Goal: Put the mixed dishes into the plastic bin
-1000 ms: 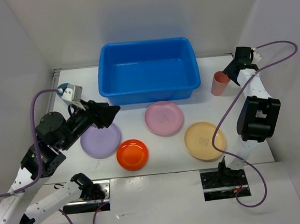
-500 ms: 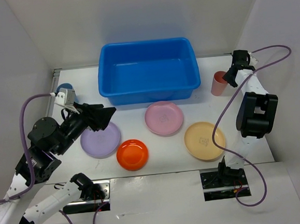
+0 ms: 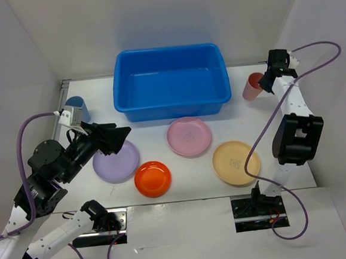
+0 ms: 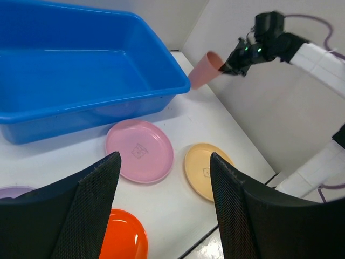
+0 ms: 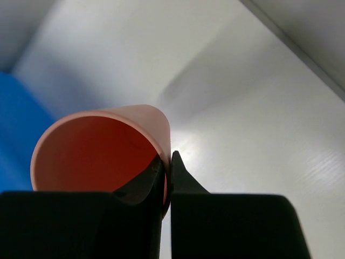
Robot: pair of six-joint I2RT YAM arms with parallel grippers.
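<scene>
Cup, tilted, its wall pinched by the right claw, just right of the bin; the left claw, spread, sits farther away.

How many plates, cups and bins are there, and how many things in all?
Plates: 4 (lavender plate, orange plate, pink plate, yellow plate)
Cups: 2 (light-blue cup, salmon-pink cup)
Bins: 1 (blue bin)
Total: 7
</scene>
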